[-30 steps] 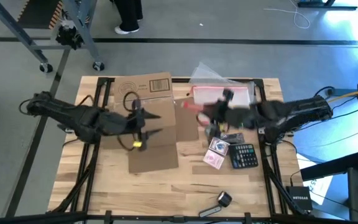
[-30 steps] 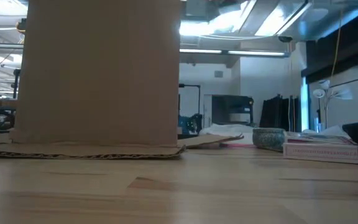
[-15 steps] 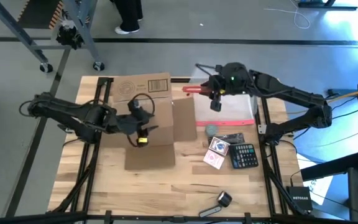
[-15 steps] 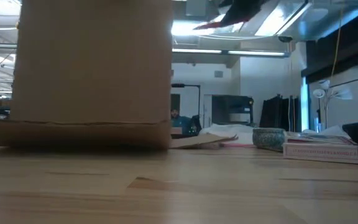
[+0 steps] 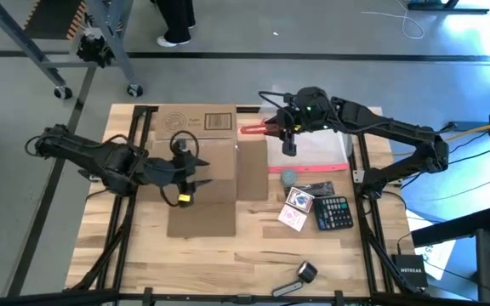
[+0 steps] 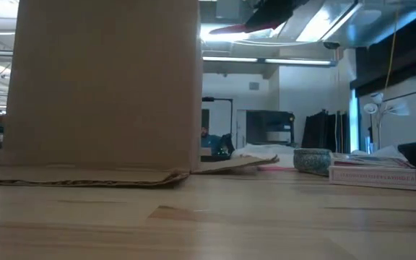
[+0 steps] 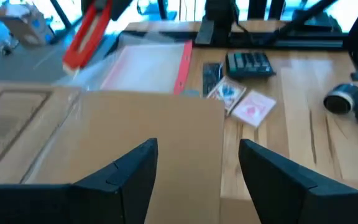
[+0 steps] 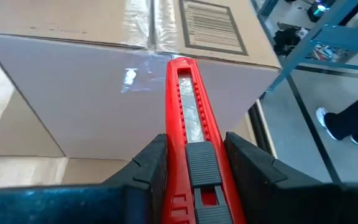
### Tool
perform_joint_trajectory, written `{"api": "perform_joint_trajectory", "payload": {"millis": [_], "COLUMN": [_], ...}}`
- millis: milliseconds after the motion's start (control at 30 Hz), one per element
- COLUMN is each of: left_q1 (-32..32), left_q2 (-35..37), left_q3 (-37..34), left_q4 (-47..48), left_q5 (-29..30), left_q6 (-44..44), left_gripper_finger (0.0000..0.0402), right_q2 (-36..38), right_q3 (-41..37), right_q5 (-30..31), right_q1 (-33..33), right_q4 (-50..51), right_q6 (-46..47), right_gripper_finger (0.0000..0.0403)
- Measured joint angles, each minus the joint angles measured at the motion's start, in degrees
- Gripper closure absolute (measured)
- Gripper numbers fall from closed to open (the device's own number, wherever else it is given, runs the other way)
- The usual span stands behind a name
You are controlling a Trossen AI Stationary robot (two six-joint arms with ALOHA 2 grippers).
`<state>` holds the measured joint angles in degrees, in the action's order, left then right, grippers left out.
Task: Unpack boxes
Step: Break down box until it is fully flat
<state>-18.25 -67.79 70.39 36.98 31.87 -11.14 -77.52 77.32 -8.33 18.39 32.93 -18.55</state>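
Box [image 5: 196,157] beneath left claw [image 5: 196,167]

You are looking at a pale wooden bench [image 5: 253,255] that is carrying the brown cardboard box [image 5: 196,161]. Beside it are lying a clear plastic pouch [image 5: 309,144], a round tin [image 5: 290,178], playing-card packs [image 5: 295,209], a black calculator [image 5: 333,212] and a black round-headed device with a grey handle.

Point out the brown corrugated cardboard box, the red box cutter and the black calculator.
Brown corrugated cardboard box [image 5: 196,123]: high view, top panel.
Red box cutter [image 8: 191,134]: right wrist view, middle of its body.
Black calculator [image 5: 333,212]: high view, keypad.
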Motion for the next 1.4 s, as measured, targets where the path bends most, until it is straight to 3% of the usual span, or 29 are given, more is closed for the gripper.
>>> {"api": "perform_joint_trajectory", "payload": {"millis": [200, 900, 1400], "left_q1": [0.89, 1.11, 1.45], "left_q2": [-1.16, -2.59, -2.56], "left_q3": [0.01, -1.15, -3.21], "left_q4": [-3.13, -2.60, -3.55], "left_q5": [0.25, 0.30, 0.45], "left_q6": [1.42, 1.10, -0.43], "left_gripper_finger": [0.0183, 0.0183, 0.0183], "right_q2": [-0.40, -2.14, -2.66], "right_q3": [0.00, -0.07, 1.92], "right_q5": [2.75, 3.75, 5.33], "right_q1": [0.02, 0.02, 0.02], "right_q4": [-0.43, -2.90, 0.90], "right_q6": [0.03, -0.02, 0.03], "right_gripper_finger": [0.0269, 0.0269, 0.0269]}}
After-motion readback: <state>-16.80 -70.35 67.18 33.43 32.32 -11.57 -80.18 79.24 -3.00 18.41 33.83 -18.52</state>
